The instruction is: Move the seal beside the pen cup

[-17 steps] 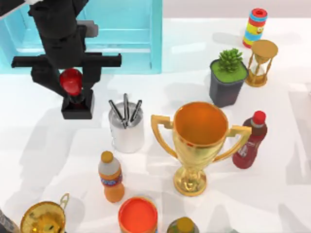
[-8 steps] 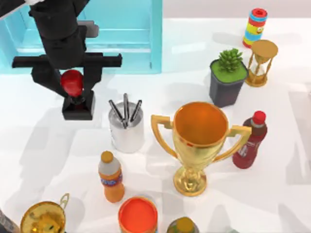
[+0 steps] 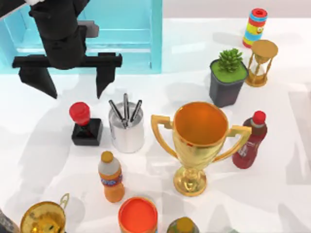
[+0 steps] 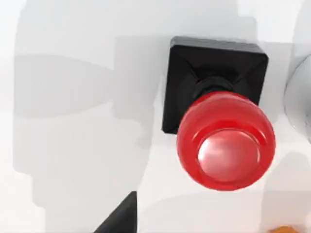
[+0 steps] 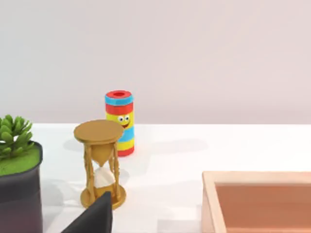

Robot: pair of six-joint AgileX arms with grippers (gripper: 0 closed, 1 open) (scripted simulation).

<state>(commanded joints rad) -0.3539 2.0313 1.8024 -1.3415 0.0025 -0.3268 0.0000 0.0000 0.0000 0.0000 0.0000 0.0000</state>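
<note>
Left claw [image 3: 73,82] hangs spread apart above the seal [image 3: 85,125], which stands upright, free, just beside the pen cup [image 3: 126,127].

No legible text, brand or number anywhere; labels on the orange bottle [image 3: 111,182] and dark red bottle [image 3: 250,141] are unreadable.

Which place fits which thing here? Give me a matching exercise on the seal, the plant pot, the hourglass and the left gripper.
Things:
1. seal
2. plant pot
3. hourglass
4. left gripper

Places or states:
A. far right, beside the striped cylinder
B. open, above the table
C. just left of the pen cup
D. behind the big trophy

Pairs: 1-C, 2-D, 3-A, 4-B
</note>
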